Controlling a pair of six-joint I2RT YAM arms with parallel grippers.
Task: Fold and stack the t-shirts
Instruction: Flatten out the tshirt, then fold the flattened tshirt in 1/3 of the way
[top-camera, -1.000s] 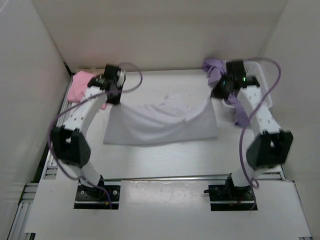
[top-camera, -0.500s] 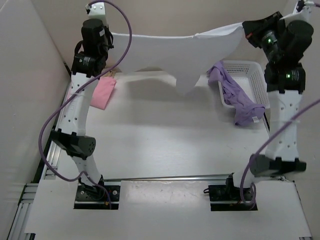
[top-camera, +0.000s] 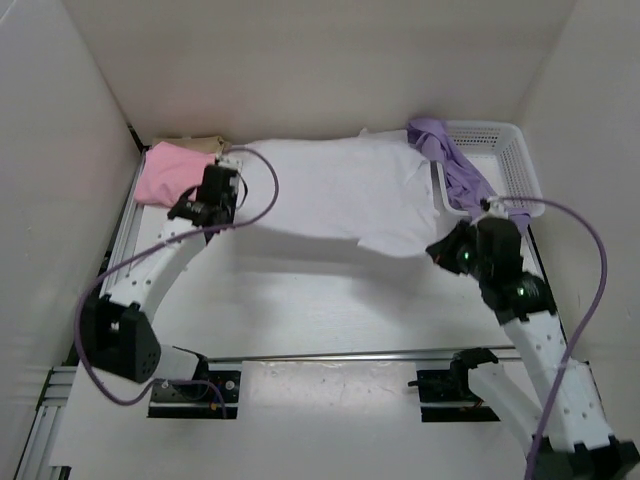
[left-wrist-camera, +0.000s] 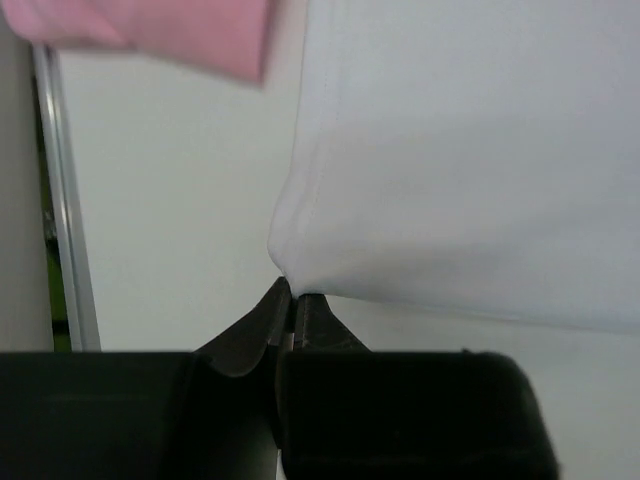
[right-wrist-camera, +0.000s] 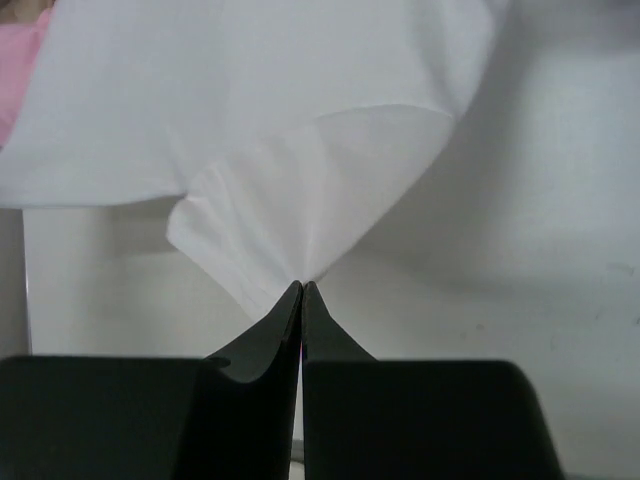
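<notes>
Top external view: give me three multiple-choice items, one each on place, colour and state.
1. The purple shirt lies: A. on the floor; B. over the basket rim; C. under the left arm.
2. The leftmost shirt is: A. pink; B. green; C. black.
3. The left end effector and right end effector are: A. both open; B. one open; C. both shut on the white shirt.
1 B: it drapes over the basket's left wall. 2 A: pink cloth shows there. 3 C: each wrist view shows fingers pinching its edge.
</notes>
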